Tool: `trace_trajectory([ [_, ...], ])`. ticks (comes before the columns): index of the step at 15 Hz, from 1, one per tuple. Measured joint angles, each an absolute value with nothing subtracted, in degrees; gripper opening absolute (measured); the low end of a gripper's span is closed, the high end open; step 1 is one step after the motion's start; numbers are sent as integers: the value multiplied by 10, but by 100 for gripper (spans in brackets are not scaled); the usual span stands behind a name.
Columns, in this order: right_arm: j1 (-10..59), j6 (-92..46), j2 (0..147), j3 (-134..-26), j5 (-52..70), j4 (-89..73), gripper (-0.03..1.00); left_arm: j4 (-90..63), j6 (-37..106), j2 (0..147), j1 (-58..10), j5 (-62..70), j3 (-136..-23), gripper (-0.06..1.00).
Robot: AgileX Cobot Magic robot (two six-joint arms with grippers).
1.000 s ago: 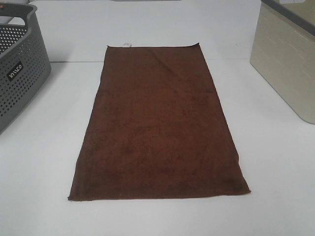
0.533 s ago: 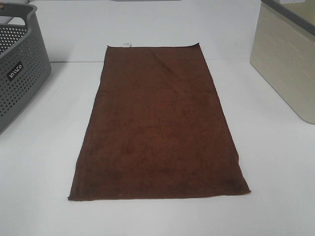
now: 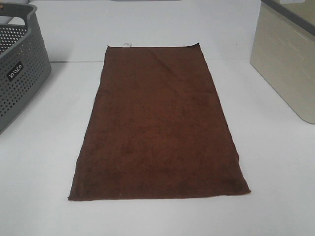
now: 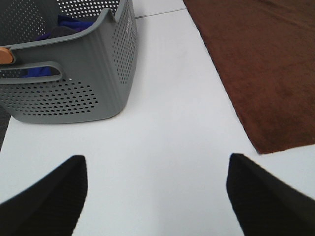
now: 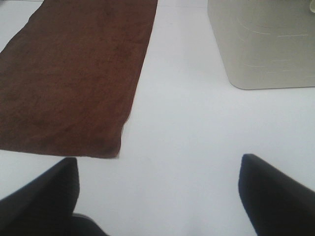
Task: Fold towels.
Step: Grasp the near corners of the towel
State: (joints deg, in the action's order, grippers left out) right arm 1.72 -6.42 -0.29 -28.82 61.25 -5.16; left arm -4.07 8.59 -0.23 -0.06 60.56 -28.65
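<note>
Grey perforated basket [image 3: 29, 59], left in the high view: small dark label [image 3: 15, 70] on side wall, white capital letters, set at a slant. Looks like "INNCO", but letters too blurred to be sure. Small white tag [image 3: 127, 45] at far short edge of towel [image 3: 157, 128]: too small to read any print.

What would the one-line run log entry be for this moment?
stage: pre-fold | towel: flat, unfolded on table | left gripper: open, empty | right gripper: open, empty | nearby: grey basket, beige bin
</note>
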Motion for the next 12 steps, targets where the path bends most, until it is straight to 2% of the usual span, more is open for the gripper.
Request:
trace_trajectory([
  [12,17,-64,-3,-288,612,-52,83,-41,86,-2,-1,606,-286,74],
])
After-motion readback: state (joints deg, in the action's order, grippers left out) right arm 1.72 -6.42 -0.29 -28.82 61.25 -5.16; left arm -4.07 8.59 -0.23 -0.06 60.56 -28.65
